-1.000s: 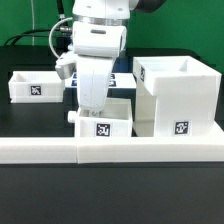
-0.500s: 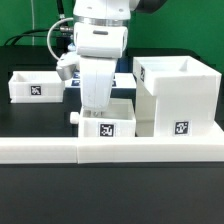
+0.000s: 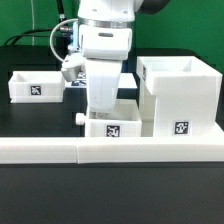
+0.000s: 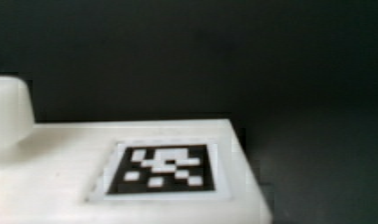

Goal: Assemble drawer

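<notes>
gripper point(image 3: 104, 108) sits low over the middle drawer box point(image 3: 112, 127), just beside the tall cabinet point(image 3: 180, 98) (fingers hidden, can't tell opening or grasp).

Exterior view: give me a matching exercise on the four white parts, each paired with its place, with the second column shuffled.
Things
1. shallow open tray
2. box with a side knob
3. tall open box
4. long rail

Places
A. across the front, nearest the camera
B. the exterior view's right
C. the exterior view's left, standing alone
D. under the arm

Pairs: 1-C, 2-D, 3-B, 4-A.
</notes>
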`<state>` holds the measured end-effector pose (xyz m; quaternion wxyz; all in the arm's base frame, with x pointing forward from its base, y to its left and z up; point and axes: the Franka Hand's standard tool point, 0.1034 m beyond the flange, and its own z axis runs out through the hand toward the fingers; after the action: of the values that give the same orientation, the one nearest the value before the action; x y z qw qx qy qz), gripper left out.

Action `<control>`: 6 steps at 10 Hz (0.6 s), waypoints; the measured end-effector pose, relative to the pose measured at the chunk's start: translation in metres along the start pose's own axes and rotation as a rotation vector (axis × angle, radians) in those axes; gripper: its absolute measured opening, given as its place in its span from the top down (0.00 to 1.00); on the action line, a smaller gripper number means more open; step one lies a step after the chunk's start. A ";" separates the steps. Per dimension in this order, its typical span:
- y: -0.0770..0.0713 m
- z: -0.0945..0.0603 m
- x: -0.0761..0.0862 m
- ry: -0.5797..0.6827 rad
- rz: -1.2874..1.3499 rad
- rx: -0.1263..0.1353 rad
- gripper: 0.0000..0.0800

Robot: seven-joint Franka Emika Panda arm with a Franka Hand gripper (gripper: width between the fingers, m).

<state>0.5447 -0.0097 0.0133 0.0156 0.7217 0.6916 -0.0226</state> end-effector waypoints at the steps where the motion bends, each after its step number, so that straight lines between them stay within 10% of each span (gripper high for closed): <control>1: 0.002 0.000 0.002 -0.001 -0.005 0.017 0.95; 6: 0.005 0.000 0.003 0.001 0.008 0.007 0.95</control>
<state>0.5494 -0.0073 0.0130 0.0128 0.7246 0.6887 -0.0245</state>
